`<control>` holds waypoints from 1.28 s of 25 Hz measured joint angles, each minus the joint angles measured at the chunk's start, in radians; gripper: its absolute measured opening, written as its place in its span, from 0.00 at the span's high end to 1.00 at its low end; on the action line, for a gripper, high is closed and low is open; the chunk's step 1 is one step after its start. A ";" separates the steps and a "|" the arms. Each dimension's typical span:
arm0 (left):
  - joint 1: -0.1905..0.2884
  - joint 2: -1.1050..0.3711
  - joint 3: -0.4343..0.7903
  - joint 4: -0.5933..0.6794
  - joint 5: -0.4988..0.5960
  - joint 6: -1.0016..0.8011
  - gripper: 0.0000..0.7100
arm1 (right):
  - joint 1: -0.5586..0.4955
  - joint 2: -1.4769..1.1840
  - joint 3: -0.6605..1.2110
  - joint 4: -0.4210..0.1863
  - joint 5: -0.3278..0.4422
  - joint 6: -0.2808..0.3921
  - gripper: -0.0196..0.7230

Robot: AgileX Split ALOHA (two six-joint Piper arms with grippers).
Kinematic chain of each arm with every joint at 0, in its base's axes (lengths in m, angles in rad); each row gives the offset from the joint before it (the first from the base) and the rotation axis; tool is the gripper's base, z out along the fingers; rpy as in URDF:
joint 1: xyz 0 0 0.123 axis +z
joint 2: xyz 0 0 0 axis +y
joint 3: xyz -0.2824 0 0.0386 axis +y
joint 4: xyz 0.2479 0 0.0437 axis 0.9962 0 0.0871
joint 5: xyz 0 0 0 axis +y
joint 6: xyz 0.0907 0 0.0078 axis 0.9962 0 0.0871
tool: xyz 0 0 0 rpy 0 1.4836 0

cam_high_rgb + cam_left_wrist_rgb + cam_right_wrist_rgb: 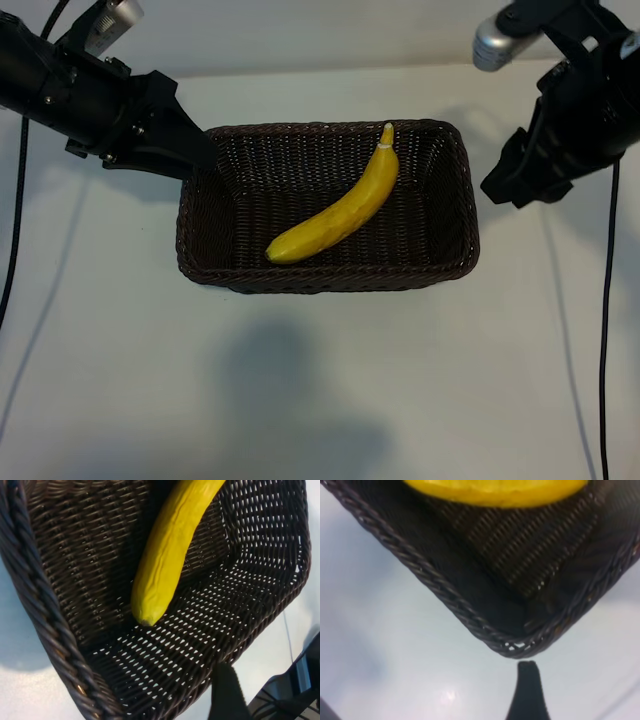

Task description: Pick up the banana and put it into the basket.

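Banana [340, 207] is lying inside the wicker basket [200, 262], running diagonally across its floor in the exterior view, with the pale stem tip pointing toward one o'clock near the far rim and the blunt end sitting toward seven o'clock close to the near wall. The fruit is resting on the woven bottom, touching neither gripper. The left gripper [190, 150] is hovering at the basket's ten o'clock corner, right over the rim; its jaws are standing partly open and are holding nothing, and the banana is lying well apart from them, off toward four o'clock. In the left wrist view the banana [167, 555] is stretching down the basket's inner floor, with one dark fingertip [225, 690] showing just outside the rim. The right gripper [515, 175] is hanging outside the basket at three o'clock, near but not touching the side wall; its jaws are standing apart with nothing between them. The right wrist view is showing a corner of the basket [470, 620], the banana [495, 492] lying beyond it, and one fingertip [529, 690] over the white table [380, 655].
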 joint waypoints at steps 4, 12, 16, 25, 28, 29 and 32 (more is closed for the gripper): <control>0.000 0.000 0.000 0.000 0.016 0.008 0.34 | 0.000 -0.010 0.008 0.047 -0.044 -0.025 0.24; 0.000 0.000 0.000 0.000 0.024 0.025 0.34 | 0.000 -0.010 0.008 0.069 -0.055 -0.032 0.24; 0.000 0.000 0.000 0.000 0.024 0.026 0.34 | 0.000 -0.010 0.008 0.068 -0.032 -0.035 0.24; 0.000 0.000 0.000 0.000 0.025 0.031 0.34 | 0.000 -0.040 0.008 0.084 -0.010 -0.053 0.24; 0.000 0.000 0.000 0.000 0.025 0.031 0.34 | 0.000 -0.040 0.008 0.085 -0.007 -0.052 0.24; 0.000 0.000 0.000 0.000 0.025 0.031 0.34 | 0.000 -0.040 0.009 0.086 -0.007 -0.051 0.24; 0.000 0.000 0.000 0.000 0.025 0.031 0.34 | 0.000 -0.040 0.010 0.087 -0.015 -0.051 0.24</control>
